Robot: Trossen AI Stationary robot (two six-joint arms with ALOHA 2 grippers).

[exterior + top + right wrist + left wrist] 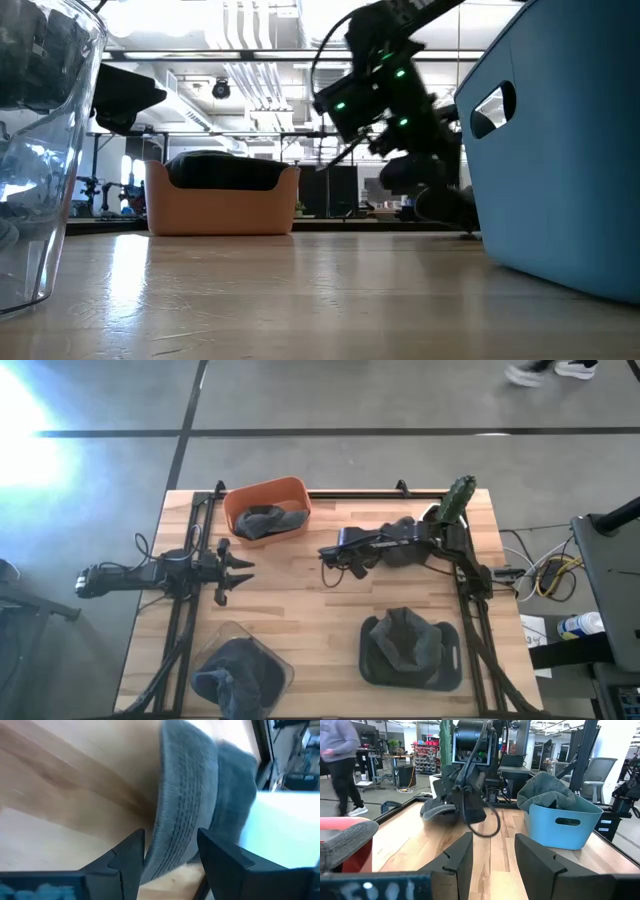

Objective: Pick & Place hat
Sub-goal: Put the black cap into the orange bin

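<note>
A dark grey hat [400,526] is at the far right of the table, under my right arm. It also shows in the left wrist view [439,808] and in the right wrist view [186,795]. My right gripper [171,851] is tipped down and shut on the hat's brim. In the high view the arm hides the fingers. My left gripper [238,566] waits open and empty at the table's left side, pointing toward the right edge; it also shows in the left wrist view [493,851]. My right gripper has the hat's stitched brim [176,827] between its two fingers, and the brim fills the gap from finger to finger. The gripper is rolled on its side, close over the wood. In the left wrist view the hat seems to hang just clear of the table.
An orange bin [296,488] with a grey hat [264,520] stands at the far left. A blue bin [372,660] with a hat stands near right, and a clear container [272,660] with a hat near left. A person [340,760] walks beyond the table.
</note>
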